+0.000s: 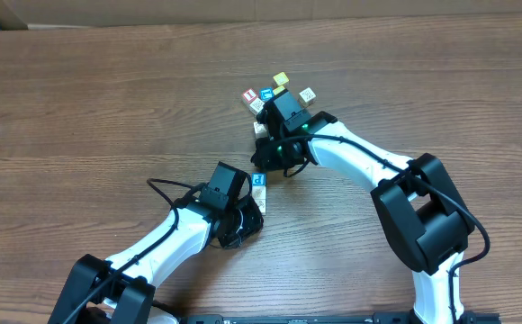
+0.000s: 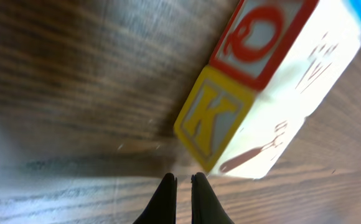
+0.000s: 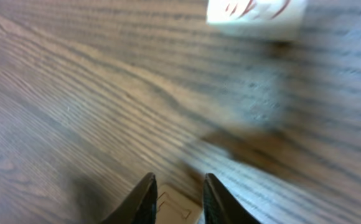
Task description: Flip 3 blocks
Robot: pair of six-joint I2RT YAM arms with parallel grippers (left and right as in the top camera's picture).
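Note:
In the overhead view a cluster of small alphabet blocks lies at the table's middle back: a red-bordered block (image 1: pixel 250 94), a blue-faced one (image 1: pixel 266 94), a yellow cube (image 1: pixel 281 80) and a pale one (image 1: pixel 307 94). My right gripper (image 1: pixel 265 160) reaches down just in front of them. In its wrist view the right gripper (image 3: pixel 177 177) stands slightly open, and a pale block (image 3: pixel 177 208) lies between its fingers. A block with a blue P (image 1: pixel 258 180) sits beside my left gripper (image 1: pixel 252 209). The left gripper (image 2: pixel 183 177) is shut and empty, just short of faces with a yellow K (image 2: pixel 208 118) and a red O (image 2: pixel 255 37).
A white block with red marks (image 3: pixel 255 12) lies ahead of the right gripper. The wood-grain table (image 1: pixel 108 99) stretches wide to the left and back. Both arms angle in from the front edge and meet near the middle.

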